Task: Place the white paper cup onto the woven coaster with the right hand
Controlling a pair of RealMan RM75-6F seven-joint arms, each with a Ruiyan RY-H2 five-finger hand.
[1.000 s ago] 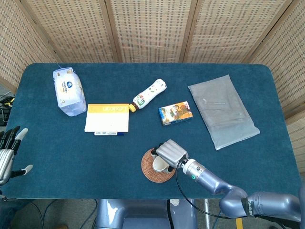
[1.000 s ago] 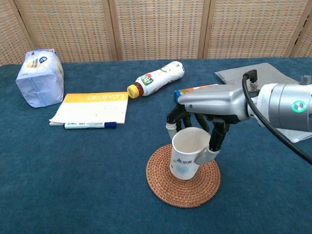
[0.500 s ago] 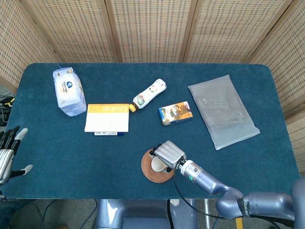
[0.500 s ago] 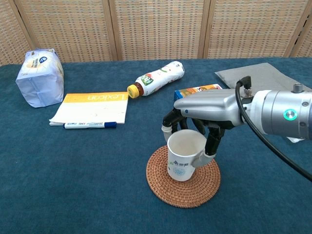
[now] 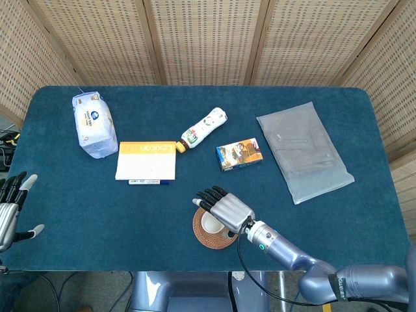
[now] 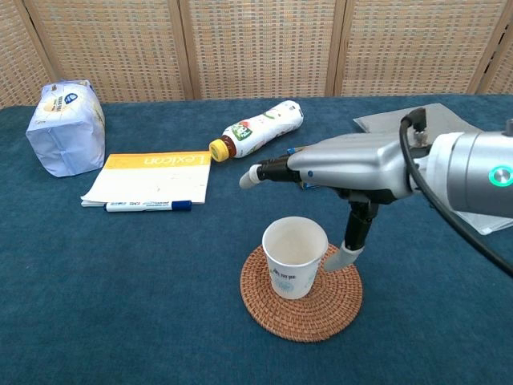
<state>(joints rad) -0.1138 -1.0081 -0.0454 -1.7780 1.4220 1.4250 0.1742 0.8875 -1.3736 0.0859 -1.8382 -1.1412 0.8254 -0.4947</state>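
right robot hand (image 6: 341,168) hovers spread above the white paper cup (image 6: 294,257) (upright, nothing inside) on the woven coaster (image 6: 321,303).

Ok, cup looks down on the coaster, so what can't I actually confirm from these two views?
- Head view: the right hand hides part of the white paper cup and round woven coaster.
- Chest view: whether the thumb touches the cup; its tip lies against the cup's edge.
- Left hand: cut off by the head view's left edge, absent from chest view.
- Cup print: too small.
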